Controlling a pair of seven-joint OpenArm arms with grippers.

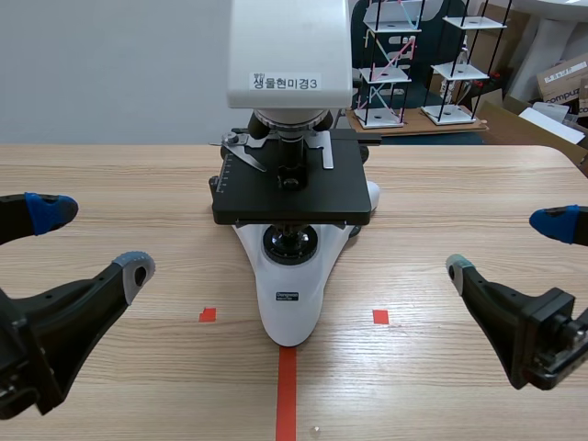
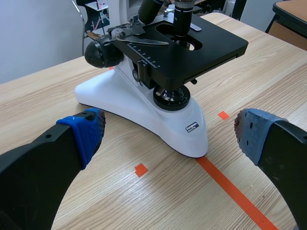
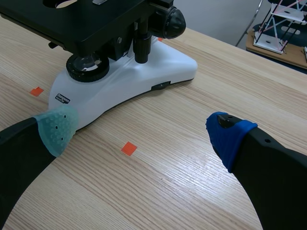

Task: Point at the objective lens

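Observation:
A white microscope (image 1: 289, 303) with a black stage (image 1: 292, 188) stands at the table's middle. Its objective lens (image 1: 292, 158) hangs from the turret just above the stage, and shows in the left wrist view as a black barrel (image 2: 181, 14). My left gripper (image 1: 87, 241) is open low at the left, well short of the microscope; the base (image 2: 144, 108) lies ahead of its fingers. My right gripper (image 1: 514, 246) is open low at the right, with the base (image 3: 129, 81) ahead and beside it. Neither touches anything.
Wire racks (image 1: 395, 64) and cardboard boxes (image 1: 565, 78) stand behind the table's far edge. Bare wood lies on both sides of the microscope. A focus knob (image 3: 171, 23) sticks out on the side facing my right gripper.

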